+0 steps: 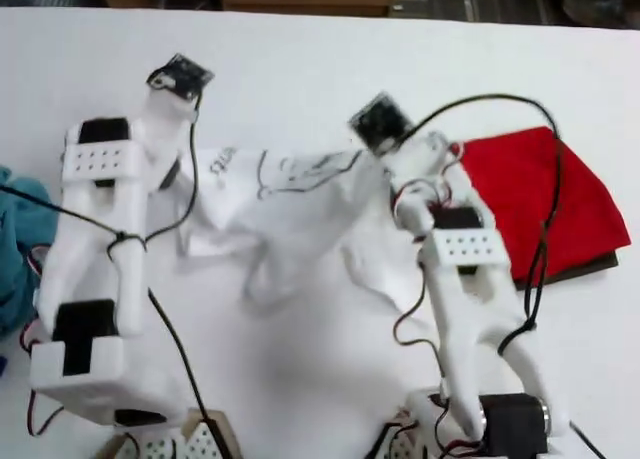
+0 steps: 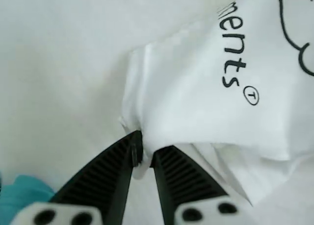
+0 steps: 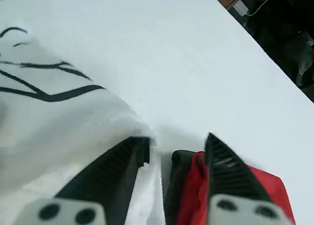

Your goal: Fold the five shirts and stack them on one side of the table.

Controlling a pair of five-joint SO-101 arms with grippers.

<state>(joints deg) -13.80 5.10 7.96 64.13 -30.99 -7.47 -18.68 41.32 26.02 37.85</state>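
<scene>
My left hand was clamped on the white shirt, its black fingers nipping a small fold at the cloth's edge with hardly any gap between the tips. From above, that hand sat at the shirt's 9 o'clock end. The shirt was crumpled and partly bunched near the middle of the desk, its black printed lines facing up. Loose folds trailed toward 6 o'clock.

My right hand was at the shirt's 3 o'clock end. Its jaws stood apart and were closed on nothing. The white cloth lay against one finger. The edge of the red shirt showed by the other finger.

The red shirt lay folded at 3 o'clock of the white one, just beside it and near the desk's 3 o'clock edge. It rested on a dark shirt, and only a thin strip of that one peeked out along the red shirt's 5 o'clock side. The two made a small stack.

A teal cloth was heaped at the desk's 9 o'clock edge, well apart from the white shirt and beside my left arm. A corner of it also showed near my left hand's base in the left wrist view.
</scene>
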